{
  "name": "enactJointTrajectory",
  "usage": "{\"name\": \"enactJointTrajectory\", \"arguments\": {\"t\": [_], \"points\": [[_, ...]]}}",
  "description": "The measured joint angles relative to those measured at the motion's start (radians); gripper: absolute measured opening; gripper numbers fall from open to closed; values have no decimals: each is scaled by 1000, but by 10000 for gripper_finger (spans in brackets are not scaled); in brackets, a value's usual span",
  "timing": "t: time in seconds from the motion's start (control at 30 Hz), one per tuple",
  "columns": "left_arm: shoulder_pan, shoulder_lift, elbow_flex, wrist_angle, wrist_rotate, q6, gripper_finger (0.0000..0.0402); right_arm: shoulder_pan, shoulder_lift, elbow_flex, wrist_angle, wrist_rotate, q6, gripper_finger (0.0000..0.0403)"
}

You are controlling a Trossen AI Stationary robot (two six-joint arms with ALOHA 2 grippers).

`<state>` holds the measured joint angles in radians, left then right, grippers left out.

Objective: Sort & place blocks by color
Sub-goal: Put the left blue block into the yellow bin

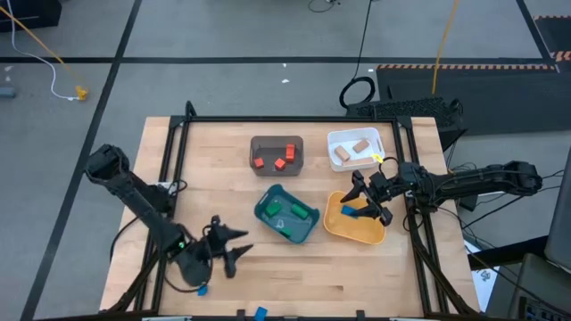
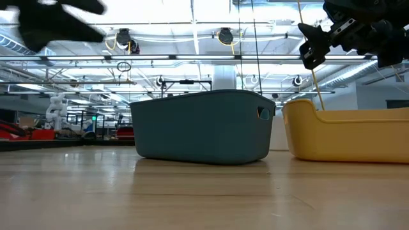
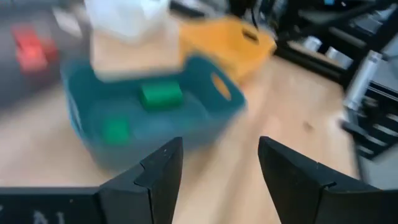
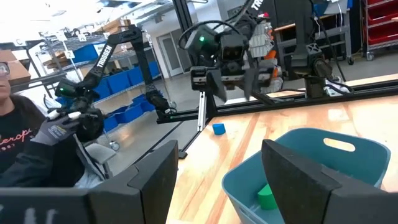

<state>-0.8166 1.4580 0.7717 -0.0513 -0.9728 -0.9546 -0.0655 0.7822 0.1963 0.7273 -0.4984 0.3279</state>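
Note:
Four trays stand mid-table. The grey tray (image 1: 277, 141) holds three red blocks (image 1: 279, 164). The white tray (image 1: 355, 135) holds wood blocks (image 1: 360, 145). The teal tray (image 1: 268, 198) holds green blocks (image 1: 297, 212), also in the left wrist view (image 3: 160, 95). The yellow tray (image 1: 357, 234) holds a blue block (image 1: 350, 211). Two blue blocks (image 1: 202, 290) (image 1: 260, 313) lie on the table near the front edge. My left gripper (image 1: 239, 248) (image 3: 221, 162) is open and empty, left of the teal tray. My right gripper (image 1: 361, 201) (image 4: 221, 168) is open and empty above the yellow tray.
A black frame (image 1: 178, 134) runs along the table's left, far and right edges. Bare wood (image 1: 357, 276) lies between the trays and the front edge. A person (image 4: 25, 143) sits beyond the table's front edge. Cables lie on the floor behind.

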Motion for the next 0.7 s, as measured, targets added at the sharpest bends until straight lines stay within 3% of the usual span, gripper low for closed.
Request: {"name": "enactJointTrajectory", "arguments": {"t": [0.17,0.4,0.7], "points": [[-91,6,8,-116,98,-343,211,0,0,0,0,0,0,224],[-175,6,8,-184,357,-749,211,0,0,0,1,0,0,224],[-270,-1,8,-186,613,-1124,211,0,0,0,1,0,0,224]]}}
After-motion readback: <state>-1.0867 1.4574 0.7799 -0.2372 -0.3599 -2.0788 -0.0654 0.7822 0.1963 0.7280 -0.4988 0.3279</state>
